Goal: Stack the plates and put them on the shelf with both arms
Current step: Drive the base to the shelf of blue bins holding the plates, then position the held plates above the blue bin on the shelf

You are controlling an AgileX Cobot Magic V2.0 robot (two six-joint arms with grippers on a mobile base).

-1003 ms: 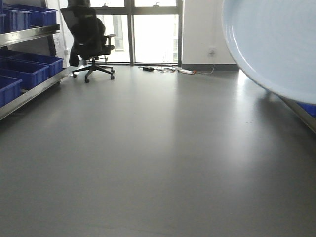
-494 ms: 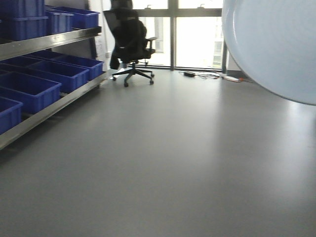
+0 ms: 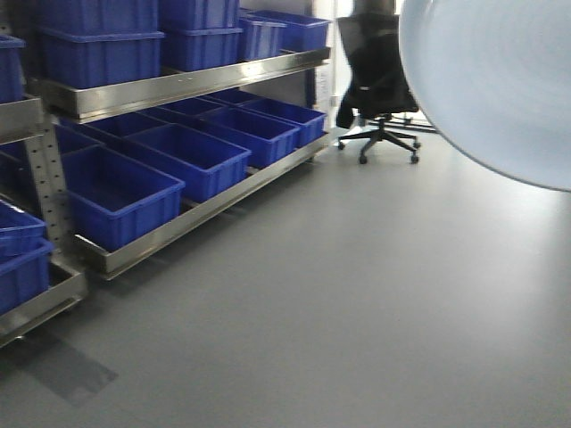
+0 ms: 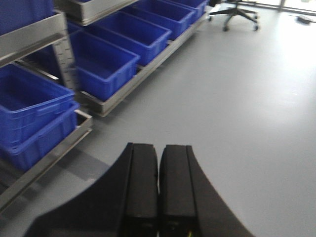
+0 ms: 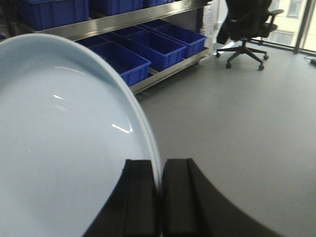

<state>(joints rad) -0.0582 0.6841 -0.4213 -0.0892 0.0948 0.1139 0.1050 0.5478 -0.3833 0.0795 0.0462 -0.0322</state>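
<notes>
While right gripper (image 5: pixel 159 173) pinches plate (image 5: pixel 64 143), shelf rail (image 3: pixel 187 85) left, floor (image 3: pixel 357 294) open

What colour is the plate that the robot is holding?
The plate is plain pale blue, best seen in the right wrist view.

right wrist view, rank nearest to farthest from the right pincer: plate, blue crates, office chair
1. Pale-blue round plastic plate, clamped in the right pincer.
2. Blue plastic crates on the steel shelf, ahead left.
3. Black office chair, far ahead right.
</notes>
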